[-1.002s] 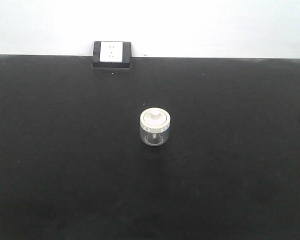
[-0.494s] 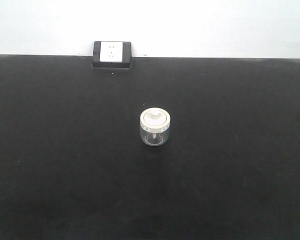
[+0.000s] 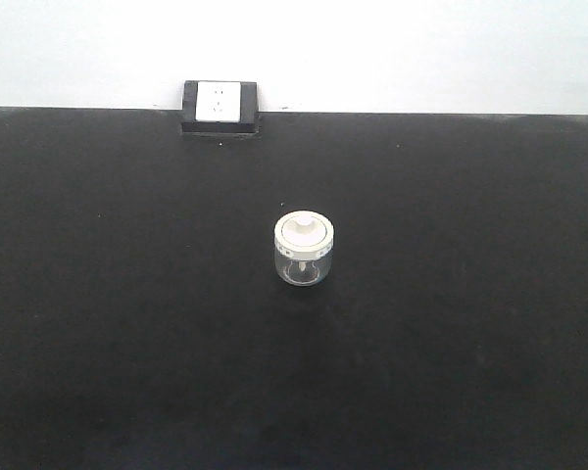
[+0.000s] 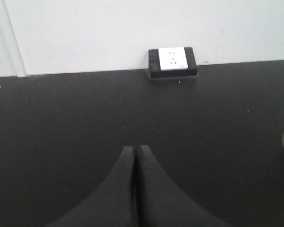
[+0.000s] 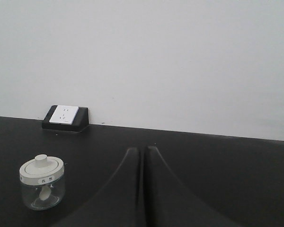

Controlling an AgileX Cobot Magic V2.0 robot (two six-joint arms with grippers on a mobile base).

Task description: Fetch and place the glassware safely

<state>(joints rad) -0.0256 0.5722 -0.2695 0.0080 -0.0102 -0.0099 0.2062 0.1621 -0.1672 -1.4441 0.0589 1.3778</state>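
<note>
Jar (image 3: 304, 250) on black table (image 3: 127, 343).

A black desk (image 3: 127, 343) fills most of the frame. At its far edge, upper left of centre, a white socket in a black housing (image 3: 220, 106) sits against the white wall (image 3: 421, 49).

jar (image 3: 304, 250) mid table (image 3: 98, 343), socket box (image 3: 220, 106) behind-left at wall (image 3: 421, 49)
</note>
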